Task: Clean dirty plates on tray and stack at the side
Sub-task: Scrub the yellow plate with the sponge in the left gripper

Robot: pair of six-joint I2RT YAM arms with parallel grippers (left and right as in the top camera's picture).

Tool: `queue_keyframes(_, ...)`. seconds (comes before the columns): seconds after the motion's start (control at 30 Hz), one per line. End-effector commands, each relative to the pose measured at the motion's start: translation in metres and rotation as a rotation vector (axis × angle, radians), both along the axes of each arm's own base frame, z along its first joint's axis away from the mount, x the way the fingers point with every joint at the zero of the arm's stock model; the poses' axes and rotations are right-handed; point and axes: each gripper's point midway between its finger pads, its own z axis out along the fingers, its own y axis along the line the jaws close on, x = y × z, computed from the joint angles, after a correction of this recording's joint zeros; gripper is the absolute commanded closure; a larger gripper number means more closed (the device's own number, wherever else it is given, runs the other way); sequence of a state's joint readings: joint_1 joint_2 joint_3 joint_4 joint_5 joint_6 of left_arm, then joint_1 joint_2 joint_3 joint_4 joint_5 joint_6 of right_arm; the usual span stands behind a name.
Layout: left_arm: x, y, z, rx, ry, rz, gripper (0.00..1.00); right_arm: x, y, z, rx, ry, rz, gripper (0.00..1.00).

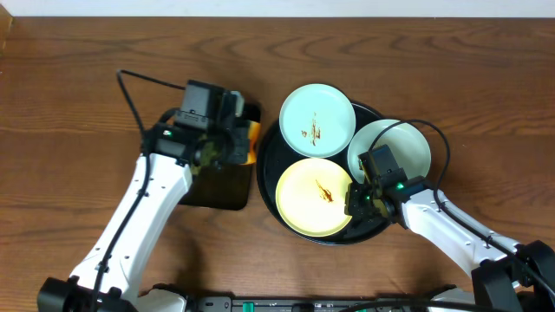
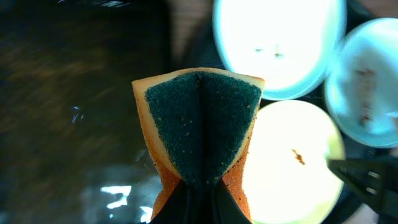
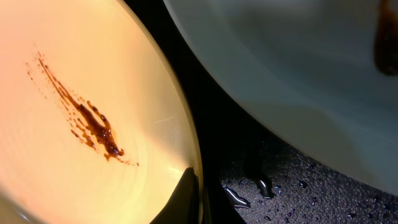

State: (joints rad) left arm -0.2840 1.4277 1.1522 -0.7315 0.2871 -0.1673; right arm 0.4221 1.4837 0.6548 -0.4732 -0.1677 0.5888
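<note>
Plates [image 1: 317, 120], all three smeared, lie on the tray [image 1: 267, 173] overhead, with the left gripper [image 1: 246, 139] just beside it. Left wrist: it pinches a folded sponge [image 2: 202, 124]. Right wrist: the right gripper [image 3: 194, 196] is closed at the rim of the yellow plate [image 3: 124, 74]. If not steadied, that plate could slide under wiping.

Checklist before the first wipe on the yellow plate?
1. Sponge pinched in left gripper: ok.
2. Smear on yellow plate visible: ok.
3. Right gripper shut at that plate's rim: ok. Whether it actually holds the plate: cannot tell.
4. Sponge over the yellow plate: not ok, it is at the rectangular tray.
5. Yellow plate on round tray: ok.
</note>
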Motion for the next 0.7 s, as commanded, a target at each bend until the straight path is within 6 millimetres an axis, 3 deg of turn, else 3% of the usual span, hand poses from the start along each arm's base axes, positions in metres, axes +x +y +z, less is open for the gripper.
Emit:
queue_keyframes(0.0, -0.003, -0.042, 0.0, -0.066, -0.01, -0.15, 0.93, -0.008, -0.004, -0.008, -0.03, 0.034, 0.008, 0.99)
queue_keyframes(0.2, -0.03, -0.101, -0.036, -0.134, 0.124, -0.316, 0.93, -0.008, -0.004, -0.008, -0.03, 0.034, 0.008, 0.99)
queue_keyframes(0.4, -0.061, -0.148, -0.066, -0.196, 0.248, -0.438, 0.93, -0.008, -0.005, -0.008, -0.031, 0.034, 0.008, 0.99)
queue_keyframes(0.67, -0.09, -0.178, -0.085, -0.225, 0.34, -0.501, 0.93, -0.008, -0.005, -0.008, -0.031, 0.034, 0.008, 0.99)
